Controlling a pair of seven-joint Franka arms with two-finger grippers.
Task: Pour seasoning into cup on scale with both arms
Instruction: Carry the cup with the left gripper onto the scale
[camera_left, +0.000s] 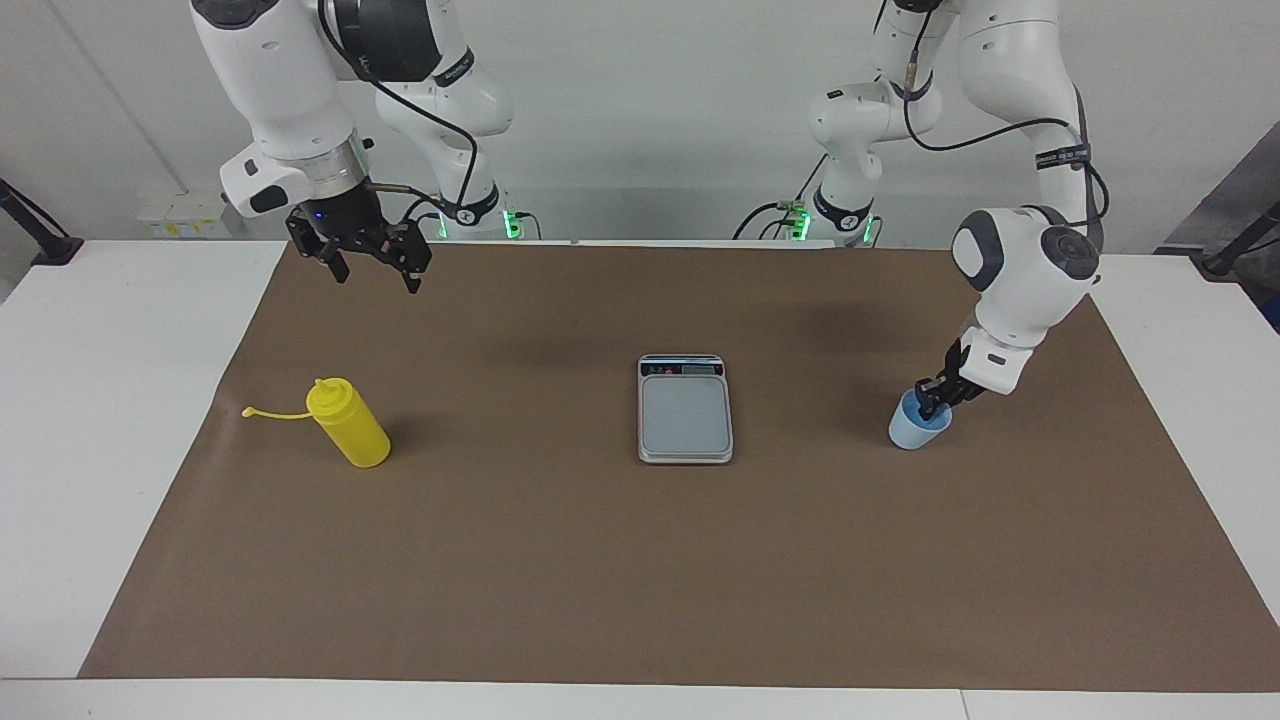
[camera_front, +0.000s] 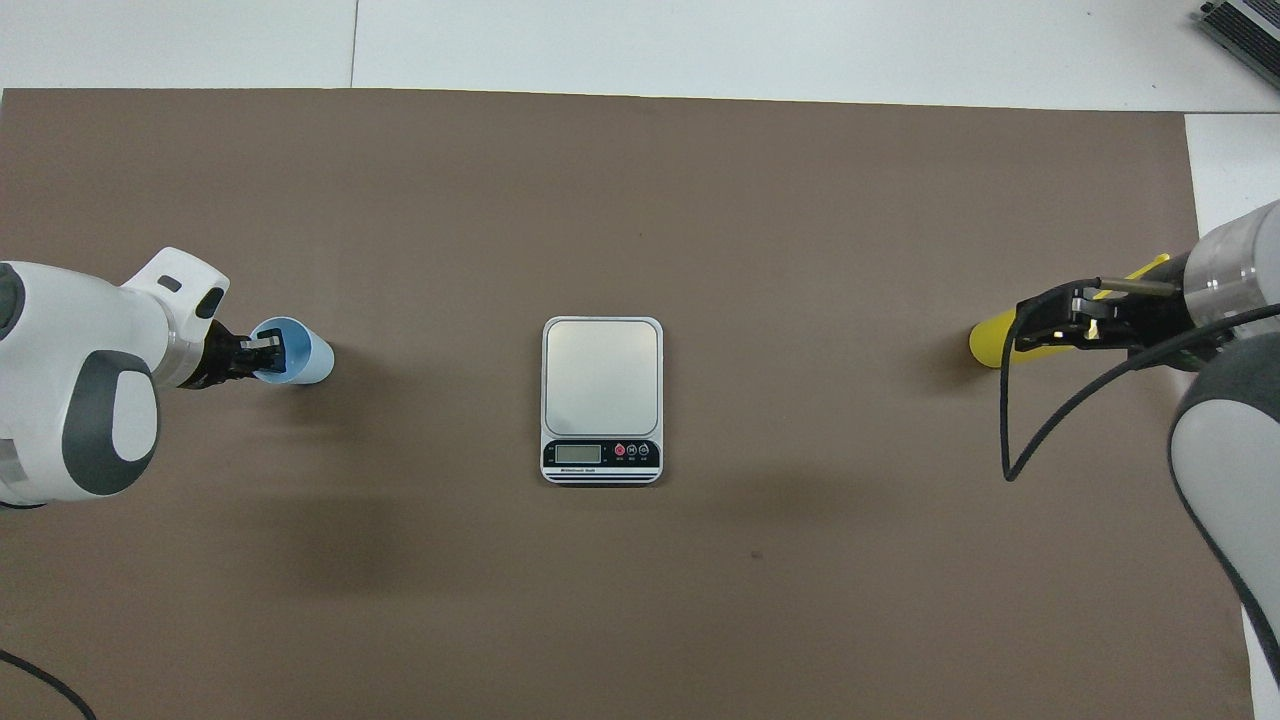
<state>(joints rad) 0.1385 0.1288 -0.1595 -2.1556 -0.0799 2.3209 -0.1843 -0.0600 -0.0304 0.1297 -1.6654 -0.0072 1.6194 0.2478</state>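
The right arm's claw (camera_left: 370, 262) is hanging in the air above the brown mat (camera_left: 640, 560), with its two fingers standing wide apart and nothing between them. In the overhead view this claw is covering part of the yellow plastic squeeze bottle (camera_left: 349, 436), but the facing view shows it is high above and not touching. The bottle is standing upright on the mat toward the right arm's end of the desk (camera_left: 90, 420), with its thin cap strap sticking out to the side.

The flat silver-grey kitchen scale (camera_left: 685, 410) is lying in the middle of the mat, with its dark display strip at the end nearer to the robots and its weighing plate bare.

The small pale blue plastic cup (camera_left: 916, 425) is standing on the mat toward the left arm's end. The left arm's claw (camera_left: 938, 397) is clenching on the cup's rim, one finger inside and one outside.
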